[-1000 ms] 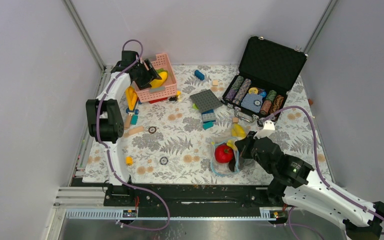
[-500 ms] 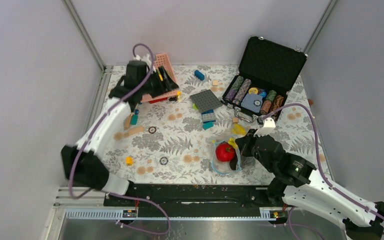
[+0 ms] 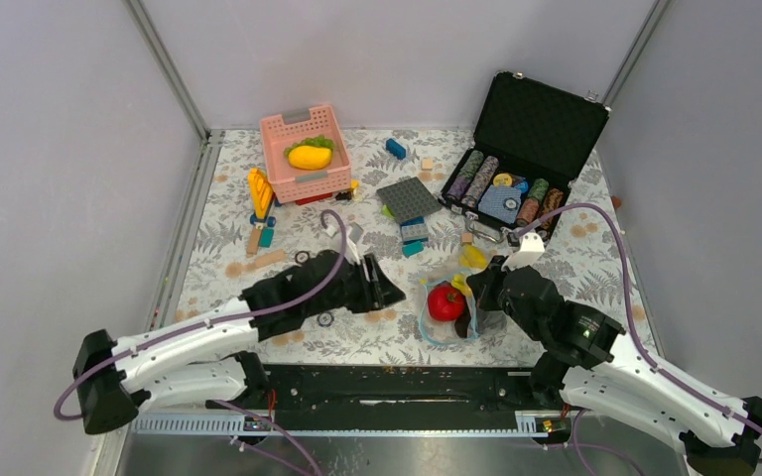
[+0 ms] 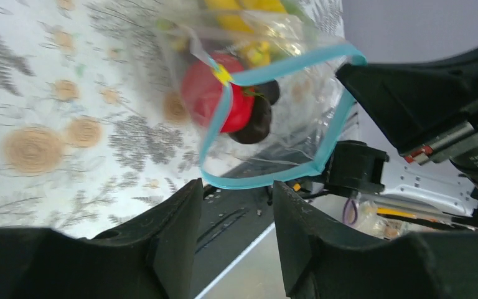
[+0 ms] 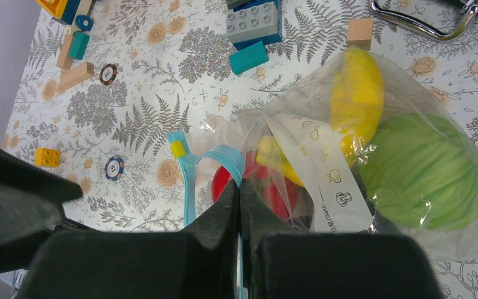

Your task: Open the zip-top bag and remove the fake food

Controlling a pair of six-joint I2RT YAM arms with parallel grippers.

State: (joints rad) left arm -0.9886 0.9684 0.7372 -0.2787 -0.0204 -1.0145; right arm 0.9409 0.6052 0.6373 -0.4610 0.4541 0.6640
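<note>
The bag (image 3: 448, 312) lies on the desk (image 3: 228, 248), at the lower middle of the top view and a little to the right. In the left wrist view its blue zipper strip (image 4: 261, 180) stands apart in a wide loop, so I judge that the opening step is done. The right gripper (image 5: 239, 190) is pressed together on one side of the mouth. It pinches the strip and keeps that side lifted. The left gripper (image 4: 236, 187) has its fingers spread and carries nothing. It points at the mouth from just beside it and is not yet inside.

The removing seems to be only partly done. A mango (image 3: 309, 157) and some lettuce (image 3: 310, 143) lie in the pink basket (image 3: 308, 184) at the upper left of the top view, well apart from the bag. Inside the bag I can see a red tomato (image 4: 215, 93) and a dark round piece (image 4: 256, 121), both right at the mouth. Deeper in are a green cabbage (image 5: 423, 168) and yellow pieces (image 5: 358, 93). I cannot tell if there is more under them.

So most of the food is left to take out. The tomato looks the easiest to reach for the spread gripper. The thin plastic may fold over the mouth if the pinch slips.
</note>
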